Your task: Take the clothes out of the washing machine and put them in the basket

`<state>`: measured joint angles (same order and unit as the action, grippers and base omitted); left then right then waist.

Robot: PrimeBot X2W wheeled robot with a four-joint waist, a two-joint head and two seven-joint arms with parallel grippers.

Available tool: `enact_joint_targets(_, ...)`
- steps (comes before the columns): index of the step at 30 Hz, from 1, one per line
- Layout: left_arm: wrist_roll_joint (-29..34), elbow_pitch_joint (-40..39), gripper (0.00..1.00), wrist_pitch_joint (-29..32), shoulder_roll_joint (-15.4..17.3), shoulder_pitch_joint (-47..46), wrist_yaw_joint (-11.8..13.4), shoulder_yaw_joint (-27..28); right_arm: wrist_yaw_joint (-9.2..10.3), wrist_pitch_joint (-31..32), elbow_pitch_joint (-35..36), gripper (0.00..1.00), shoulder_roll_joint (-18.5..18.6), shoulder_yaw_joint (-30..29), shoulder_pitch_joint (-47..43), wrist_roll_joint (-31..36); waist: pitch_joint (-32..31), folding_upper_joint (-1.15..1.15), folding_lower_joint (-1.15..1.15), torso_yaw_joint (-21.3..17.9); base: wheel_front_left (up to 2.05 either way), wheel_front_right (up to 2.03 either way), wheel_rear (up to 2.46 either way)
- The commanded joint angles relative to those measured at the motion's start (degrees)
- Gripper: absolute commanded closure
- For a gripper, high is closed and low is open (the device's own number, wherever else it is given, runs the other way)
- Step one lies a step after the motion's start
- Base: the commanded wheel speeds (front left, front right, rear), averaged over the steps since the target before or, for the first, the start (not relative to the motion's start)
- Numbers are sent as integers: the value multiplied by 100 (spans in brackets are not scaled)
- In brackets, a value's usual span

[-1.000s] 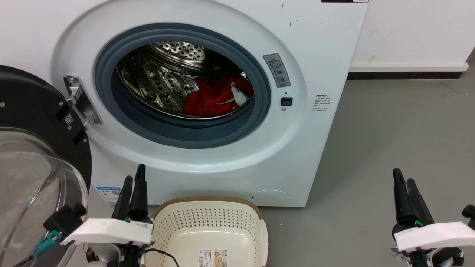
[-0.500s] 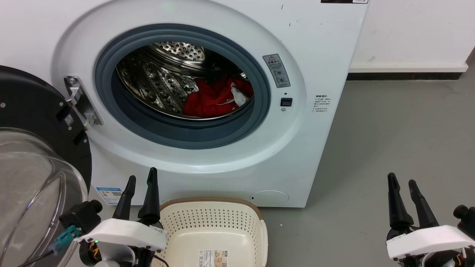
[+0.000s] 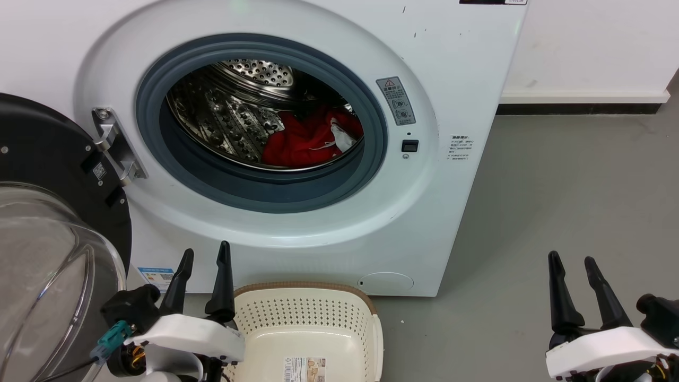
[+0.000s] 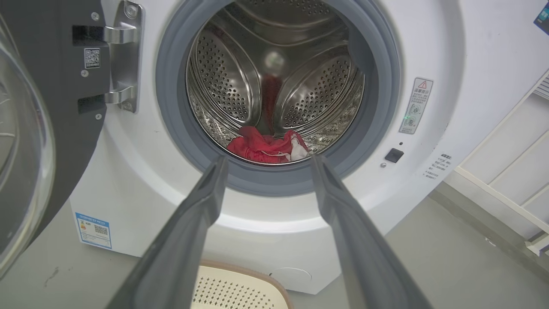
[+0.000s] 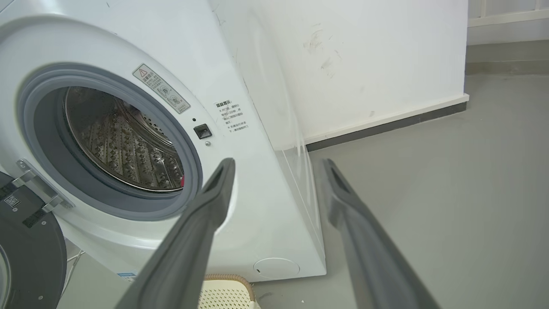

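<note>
The white washing machine [image 3: 456, 63] stands with its door swung open; red clothes [image 3: 302, 140] with a white part lie low in the steel drum, also seen past my left fingers as the clothes [image 4: 266, 148]. The cream basket [image 3: 305, 313] sits on the floor right in front of the washing machine. My left gripper [image 3: 206, 253] is open, empty, at the basket's left rim, pointing toward the porthole [image 4: 279, 94]. My right gripper [image 3: 571, 260] is open and empty over bare floor, to the right of the washing machine [image 5: 240, 141].
The black-rimmed glass door [image 3: 53, 223] hangs open at the left, close beside my left arm, on a metal hinge [image 3: 114, 143]. Grey floor [image 3: 557, 201] stretches to the right up to a white wall with a dark skirting [image 3: 578, 106].
Both grippers stayed open. Each one turned, staying almost in place. The clothes lie unmoved in the drum.
</note>
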<state>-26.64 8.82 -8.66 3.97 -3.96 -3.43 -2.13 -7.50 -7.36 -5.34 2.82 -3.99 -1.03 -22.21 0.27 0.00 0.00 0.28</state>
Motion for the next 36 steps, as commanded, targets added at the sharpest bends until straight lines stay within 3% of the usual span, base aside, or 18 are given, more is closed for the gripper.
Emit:
enact_joint_targets(1, 153, -38, 0, -48, 44, -22, 31, -26, 1, -48, 83, 0, 12, 15, -6, 163, -2, 0, 0, 1, 0, 0, 0)
enact_joint_targets(36, 1862, 69, 0, -504, 65, -77, 229, -272, 2, -336, 149, 0, 11, 5, -117, 1787, 38, 0, 0, 40, 0, 0, 0)
